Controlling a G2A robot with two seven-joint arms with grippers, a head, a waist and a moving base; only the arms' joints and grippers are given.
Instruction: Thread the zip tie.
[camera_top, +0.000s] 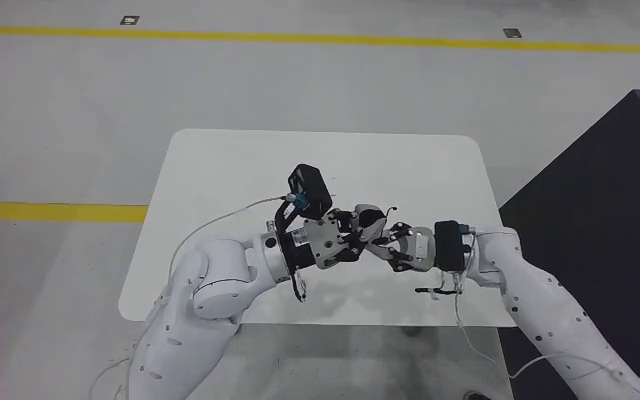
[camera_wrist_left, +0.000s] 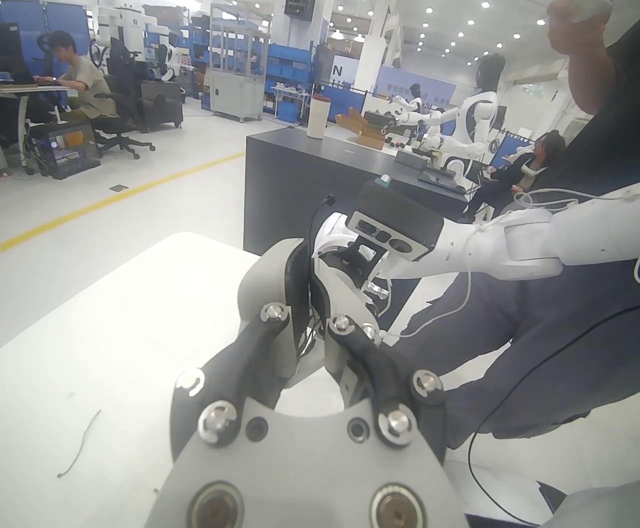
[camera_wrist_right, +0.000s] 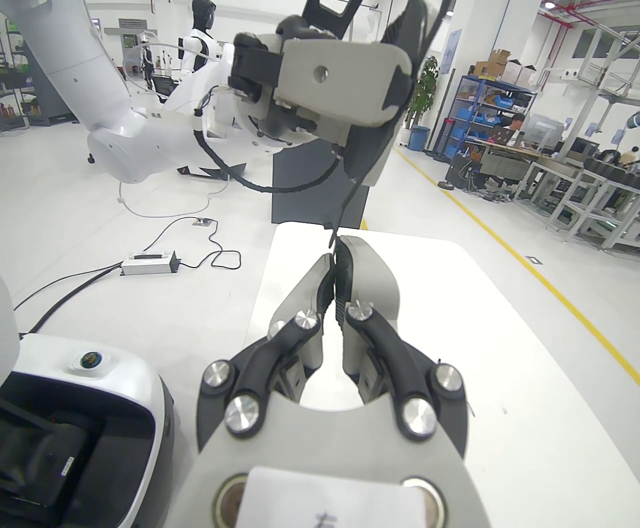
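Near the middle of the white table (camera_top: 250, 170) in the top view, the grippers meet tip to tip, the right gripper (camera_wrist_right: 334, 257) at about 4 o'clock of the left gripper (camera_wrist_left: 306, 260). The black zip tie (camera_wrist_right: 346, 202) spans the short gap between them, the right gripper's fingers pressed together on one end and the left gripper's closed on the strap farther along. A white label (camera_wrist_right: 325, 505) with partly cut-off dark print sits on the right gripper's base.

A robotics lab hall. In the left wrist view, white humanoid robots (camera_wrist_left: 475, 107) stand at upper right, with shelves of blue bins (camera_wrist_left: 287, 60) at upper middle. Metal workbenches (camera_wrist_right: 575, 195) line the right wrist view's right side. Yellow lines (camera_top: 300, 38) mark the pale floor (camera_top: 100, 110).
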